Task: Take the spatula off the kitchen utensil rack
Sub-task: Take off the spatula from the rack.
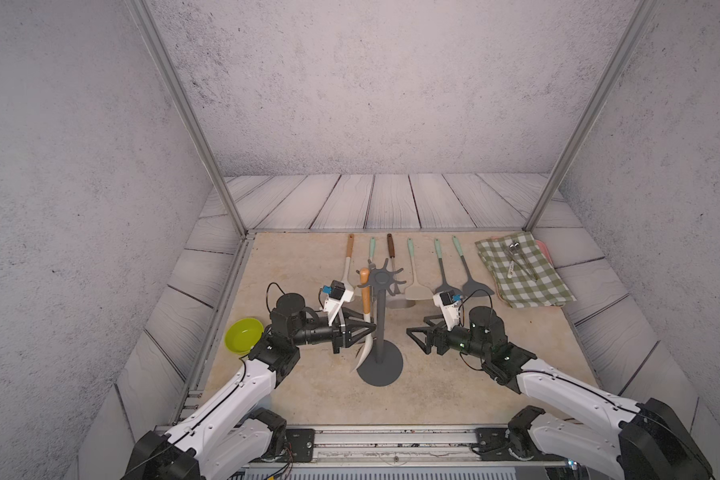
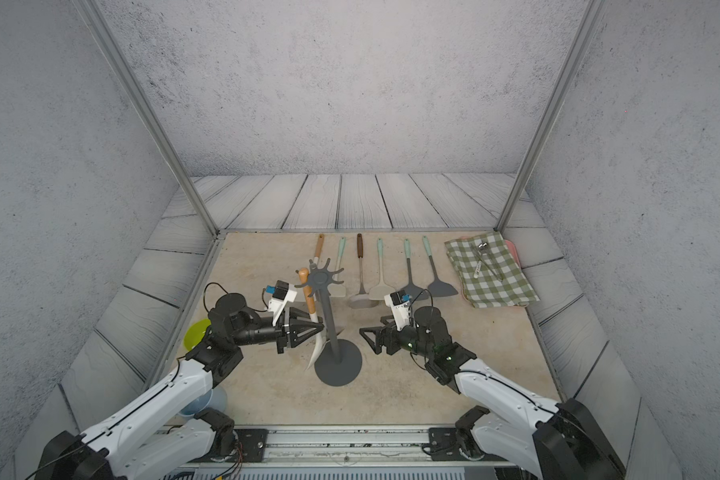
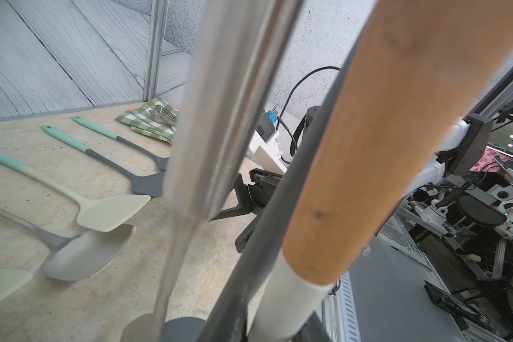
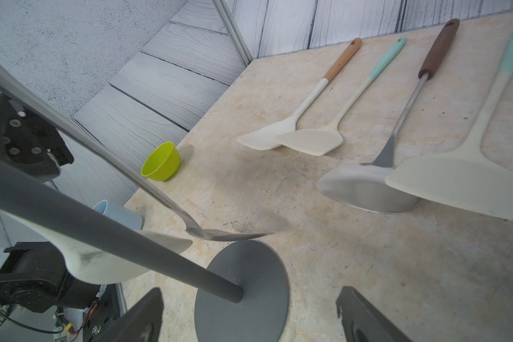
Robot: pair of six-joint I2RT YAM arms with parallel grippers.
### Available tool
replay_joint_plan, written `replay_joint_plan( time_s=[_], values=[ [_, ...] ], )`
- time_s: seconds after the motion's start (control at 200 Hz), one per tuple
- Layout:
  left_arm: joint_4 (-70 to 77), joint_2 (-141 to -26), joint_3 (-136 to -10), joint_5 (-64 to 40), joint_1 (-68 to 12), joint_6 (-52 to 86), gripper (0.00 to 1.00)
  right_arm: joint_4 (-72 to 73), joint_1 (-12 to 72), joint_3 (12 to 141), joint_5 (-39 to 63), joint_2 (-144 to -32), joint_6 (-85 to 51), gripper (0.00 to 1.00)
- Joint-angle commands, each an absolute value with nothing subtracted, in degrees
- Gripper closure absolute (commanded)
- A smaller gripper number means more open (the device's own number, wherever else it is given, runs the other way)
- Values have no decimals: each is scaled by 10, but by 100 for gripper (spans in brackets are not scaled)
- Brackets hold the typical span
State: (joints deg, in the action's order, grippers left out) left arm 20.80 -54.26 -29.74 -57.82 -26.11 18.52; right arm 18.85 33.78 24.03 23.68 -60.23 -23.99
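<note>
Green bowl (image 1: 244,336) sits at the far left table edge; left gripper (image 1: 371,328) comes in sideways, jaws look clamped on the spatula (image 1: 365,295) at its white neck, just below the wooden handle; spatula hangs from a left-side prong of the rack (image 1: 385,370), close beside the pole, blade tip down next to the round base; a steel turner (image 4: 131,171) hangs on the rack too, blade just above the base; rack stands mid-table between the arms; right gripper (image 1: 416,325) is near the pole's right side, jaws spread wide, holding nothing; six utensils (image 1: 417,291) lie in a row at the back; checked cloth (image 1: 520,270) with spoons (image 1: 514,253) on it, far right.
</note>
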Motion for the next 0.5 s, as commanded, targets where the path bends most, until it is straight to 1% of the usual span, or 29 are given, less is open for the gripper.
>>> replay_joint_plan(
  time_s=[0.0, 0.12, 0.28, 0.435, 0.495],
  values=[
    [183, -528, -311, -568, -267, 179, 79, 200, 337, 246, 245, -604, -242, 6],
    [160, -524, -319, -567, -273, 169, 90, 201, 337, 247, 247, -608, -245, 6],
    [138, -509, -323, -545, -284, 158, 92, 202, 337, 248, 250, -607, -245, 6],
    [106, -485, -325, -504, -291, 140, 100, 201, 337, 247, 250, -604, -246, 6],
    [94, -471, -325, -484, -292, 134, 100, 201, 337, 247, 249, -604, -246, 6]
  ],
)
